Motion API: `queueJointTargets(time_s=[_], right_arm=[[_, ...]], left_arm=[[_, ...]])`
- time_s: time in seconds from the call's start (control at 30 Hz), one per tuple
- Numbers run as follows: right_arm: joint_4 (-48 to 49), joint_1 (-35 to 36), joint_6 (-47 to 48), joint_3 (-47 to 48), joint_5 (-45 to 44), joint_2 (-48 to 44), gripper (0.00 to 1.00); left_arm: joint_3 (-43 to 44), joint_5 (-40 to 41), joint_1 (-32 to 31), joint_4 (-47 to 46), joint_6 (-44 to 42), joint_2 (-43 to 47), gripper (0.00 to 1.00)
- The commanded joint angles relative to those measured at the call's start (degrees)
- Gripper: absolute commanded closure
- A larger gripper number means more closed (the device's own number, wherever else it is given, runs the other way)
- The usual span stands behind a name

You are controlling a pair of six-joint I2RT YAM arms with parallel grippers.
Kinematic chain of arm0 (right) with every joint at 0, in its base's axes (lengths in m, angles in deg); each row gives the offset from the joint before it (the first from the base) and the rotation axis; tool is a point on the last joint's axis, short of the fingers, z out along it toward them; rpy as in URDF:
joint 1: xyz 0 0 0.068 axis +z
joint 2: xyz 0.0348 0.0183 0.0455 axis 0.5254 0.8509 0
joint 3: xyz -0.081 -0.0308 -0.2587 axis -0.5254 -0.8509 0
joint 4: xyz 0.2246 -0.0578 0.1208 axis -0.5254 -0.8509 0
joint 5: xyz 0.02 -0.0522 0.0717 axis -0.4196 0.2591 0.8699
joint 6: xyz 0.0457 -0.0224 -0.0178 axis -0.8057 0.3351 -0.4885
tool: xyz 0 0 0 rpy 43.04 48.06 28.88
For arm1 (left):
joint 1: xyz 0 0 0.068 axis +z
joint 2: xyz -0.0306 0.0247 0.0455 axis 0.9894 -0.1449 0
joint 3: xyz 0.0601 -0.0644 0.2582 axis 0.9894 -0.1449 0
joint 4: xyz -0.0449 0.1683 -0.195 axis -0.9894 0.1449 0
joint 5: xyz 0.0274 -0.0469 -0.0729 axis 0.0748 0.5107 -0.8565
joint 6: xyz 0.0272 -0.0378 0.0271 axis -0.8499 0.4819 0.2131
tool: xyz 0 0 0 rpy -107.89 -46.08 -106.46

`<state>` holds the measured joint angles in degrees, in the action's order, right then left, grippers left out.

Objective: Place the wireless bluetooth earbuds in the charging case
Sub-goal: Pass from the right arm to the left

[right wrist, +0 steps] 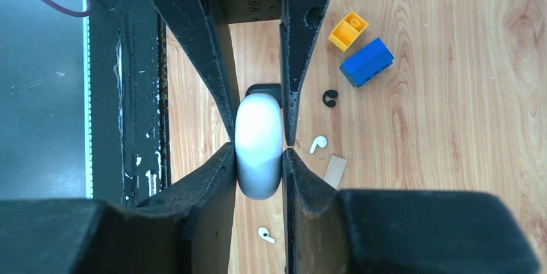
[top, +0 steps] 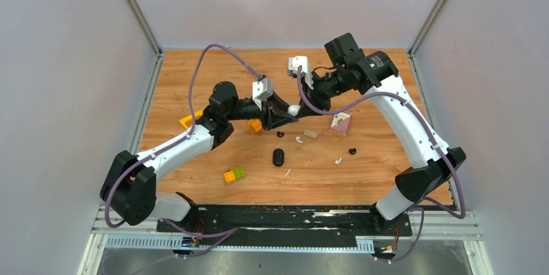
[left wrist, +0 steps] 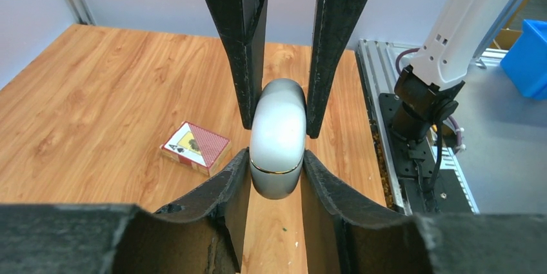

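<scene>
1. Left gripper (left wrist: 276, 161): clamped on one end of the white charging case (left wrist: 277, 126), with a finger pressed against each side.
2. Right gripper (right wrist: 258, 155): clamped on the same charging case from the opposite end. The two grippers meet tip to tip over the middle of the worktop (top: 194, 158).
3. Charging case: rounded and glossy, held off the worktop between the two grippers. A thin gold-toned seam rings it near the end in the left gripper, and the lid looks closed.
4. White earbud (top: 299, 139): lies on the worktop just in front of the grippers, beside a small wooden block (top: 311, 134).
5. Second white earbud (top: 338, 160): lies farther right and nearer the arm bases, apart from the first.
6. Black earbud (top: 280, 134): lies on the worktop near the left gripper, just left of the white earbud.
7. Second black earbud (top: 352, 151): lies near the second white earbud, on its right.
8. Black oval object (top: 278, 157): lies near the centre of the worktop, on the base side of the black earbud. Its nature cannot be told.
9. Card box (top: 340, 123): lies flat beneath the right arm, red-patterned face up.
10. Toy blocks: an orange piece (top: 190, 120) is partly hidden by the left arm. A yellow-and-green block (top: 234, 175) lies nearer the bases. A yellow block (right wrist: 348, 30) and a blue block (right wrist: 366, 61) lie just beside each other.
</scene>
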<state>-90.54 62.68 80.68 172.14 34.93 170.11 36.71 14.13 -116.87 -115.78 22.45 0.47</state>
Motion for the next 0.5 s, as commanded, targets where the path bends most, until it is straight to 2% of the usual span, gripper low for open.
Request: queueJointTargets(time_s=[0.0,0.17,0.27,0.33,0.47], right_arm=[[3.05,-0.42,-1.83,0.71,0.13,-1.66,1.00],[3.73,-0.48,-2.32,0.12,0.37,-1.77,0.99],[3.67,-0.40,-2.23,-0.05,0.28,-1.81,0.98],[3.74,-0.47,-2.15,-0.22,0.28,-1.81,0.97],[5.26,-0.42,-3.24,-1.31,-0.93,-1.94,0.96]], left_arm=[[1.20,0.16,0.31,-2.99,1.75,-1.05,0.60],[1.33,-0.02,0.50,-3.37,2.40,-1.51,0.68],[1.06,0.50,0.59,-4.17,3.29,-1.58,0.69],[0.98,0.73,0.62,-4.57,3.80,-1.64,0.69],[1.12,0.86,0.65,-5.03,4.68,-1.52,0.61]])
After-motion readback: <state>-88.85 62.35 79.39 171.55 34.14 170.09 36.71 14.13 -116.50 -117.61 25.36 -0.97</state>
